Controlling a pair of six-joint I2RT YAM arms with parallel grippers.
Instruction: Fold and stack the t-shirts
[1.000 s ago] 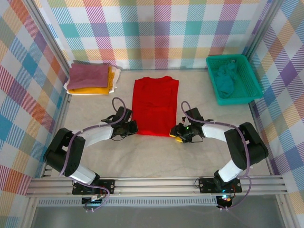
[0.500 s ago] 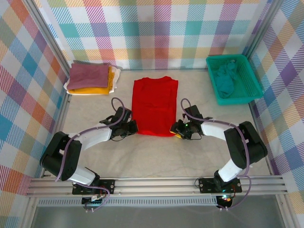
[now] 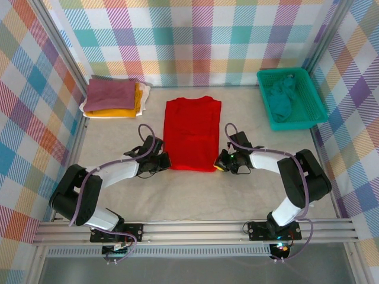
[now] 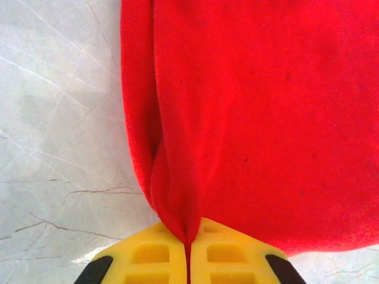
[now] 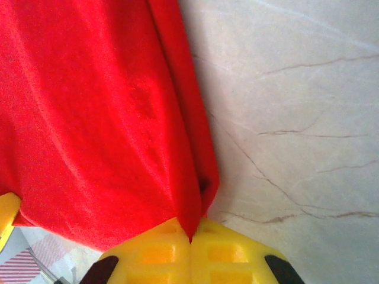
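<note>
Now both claws grip the red t-shirt (image 3: 192, 135), which lies flat mid-table.
At its near left corner the left gripper (image 4: 188, 251) is clenched on bunched cloth, and the right gripper (image 5: 190, 251) is clenched on the near right corner. A folded stack (image 3: 112, 97), mauve over mustard, sits far left.

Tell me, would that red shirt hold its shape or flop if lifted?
Probably floppy: the red t-shirt bunches into a pleat where the left hand pinches it, so its middle would likely sag. It lies thin and flat, so it is probably light. Slipping seems unlikely, with the right hand also shut on a fold.
</note>
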